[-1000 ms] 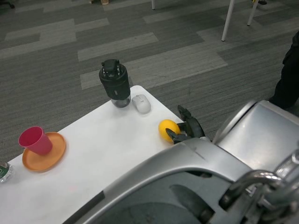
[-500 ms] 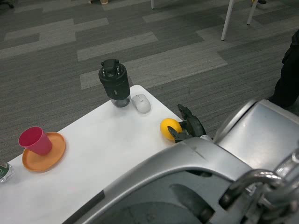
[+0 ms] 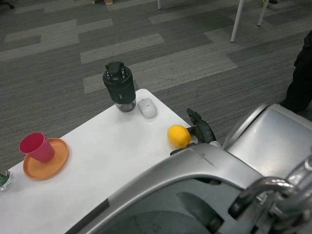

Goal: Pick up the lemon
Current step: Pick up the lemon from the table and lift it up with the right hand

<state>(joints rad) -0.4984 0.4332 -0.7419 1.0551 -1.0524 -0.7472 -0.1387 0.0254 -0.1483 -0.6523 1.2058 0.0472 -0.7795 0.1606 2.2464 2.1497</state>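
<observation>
Since earlier, lemon (image 3: pixel 179 136) sits slightly righter; my right hand (image 3: pixel 200 130) touches its right side, grip indeterminable. Small, firm, rollable: clasp around middle.

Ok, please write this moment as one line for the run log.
stage: grasping | right hand: fingers around round yellow lemon at table edge | lemon: on white table | left hand: not visible

— What's your count on my feed?
— I've got one lemon (image 3: pixel 178 135), one white mouse (image 3: pixel 146 107), one dark bottle (image 3: pixel 119 86).
— And left side?
— One pink cup (image 3: pixel 36 146), one orange plate (image 3: pixel 57 161). One hand (image 3: pixel 199 131) showing.
</observation>
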